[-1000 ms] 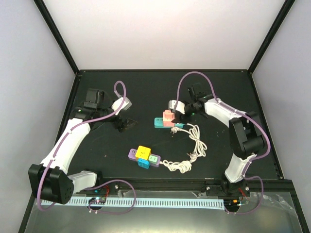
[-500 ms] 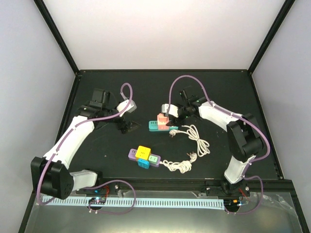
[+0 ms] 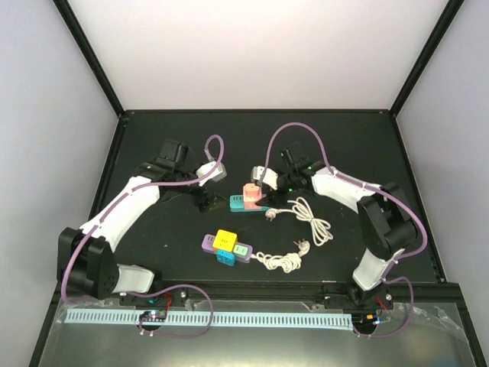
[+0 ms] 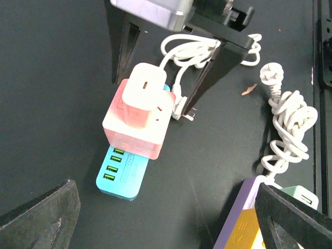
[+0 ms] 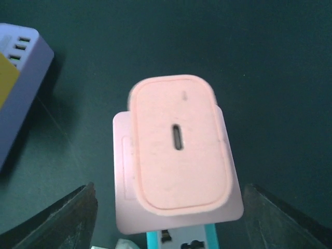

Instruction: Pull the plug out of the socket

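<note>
sitting near the middle of the tabletop, the pink plug looks light, rigid, slick, likely tight in its pink socket; pinch its flat sides; right claw straddles it wide, left claw gapes nearby

Bare black table lay open between the left gripper and the pink plug; the right gripper flanked it with spread fingers, white cable and purple power block crowding one side.

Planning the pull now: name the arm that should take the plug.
Right. The right hand, open, straddles the pink plug from above; the left hand, also open, stands off to the side.
</note>
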